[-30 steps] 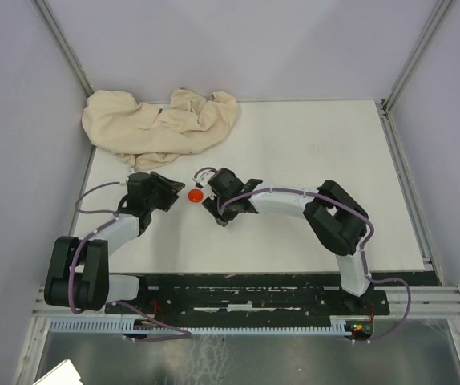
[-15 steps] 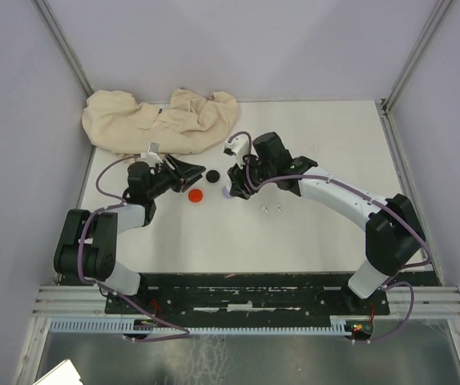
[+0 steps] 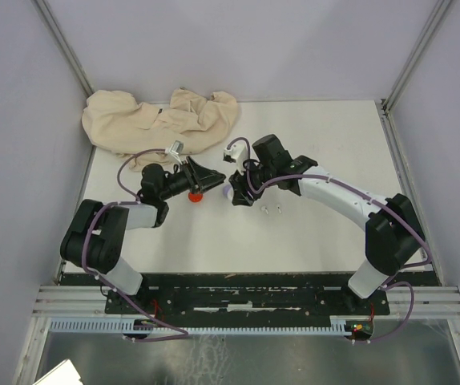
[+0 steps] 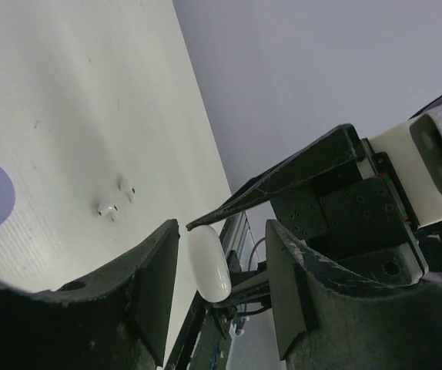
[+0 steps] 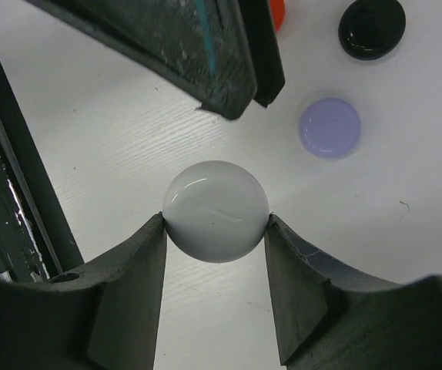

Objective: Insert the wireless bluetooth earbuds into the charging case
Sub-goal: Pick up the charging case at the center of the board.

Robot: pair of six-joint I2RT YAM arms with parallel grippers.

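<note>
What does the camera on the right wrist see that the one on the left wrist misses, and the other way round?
Only the right wrist view: a black disc, a sliver of a red disc, and the white disc face-on, pinched in the right claw. Only the left wrist view: two tiny white earbuds lying loose on the table. Both: that white disc, edge-on from the left, and the pale purple disc.
</note>
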